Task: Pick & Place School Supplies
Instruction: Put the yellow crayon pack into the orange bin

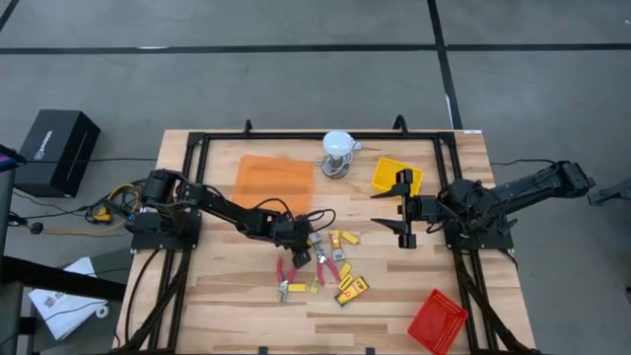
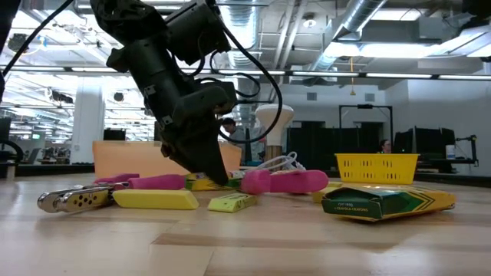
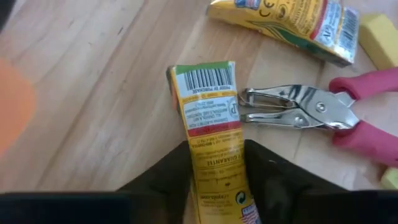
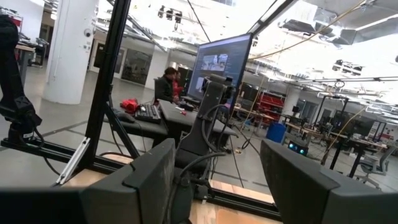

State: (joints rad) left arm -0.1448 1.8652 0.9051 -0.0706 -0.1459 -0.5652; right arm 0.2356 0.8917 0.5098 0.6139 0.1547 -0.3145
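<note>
A crayon packet lies lengthwise between the two dark fingers of the left hand, barcode end pointing away. The fingers stand on either side of it at about packet width; whether they already press on it I cannot tell. Just beside the packet lies a red-handled hole punch, its metal nose nearly touching the packet's edge, and a second packet sits a little beyond. The rest of the supplies are scattered on the bench near the packet, on the side away from the orange tray.

The risk I see is crowding: as the fingers squeeze, one could catch the punch and drag it along, or push the packet askew. The packet is flat and glossy, so a grip near one end may let it pivot or slip on the lift.

The right hand hangs well apart from the packet with its fingers spread wide and nothing between them, near the yellow tray. A red tray sits at the bench corner.

The bench is pale wood planking inside a black frame. Beyond it the room is an open workshop with desks, monitors, ceiling ducts and seated people.
</note>
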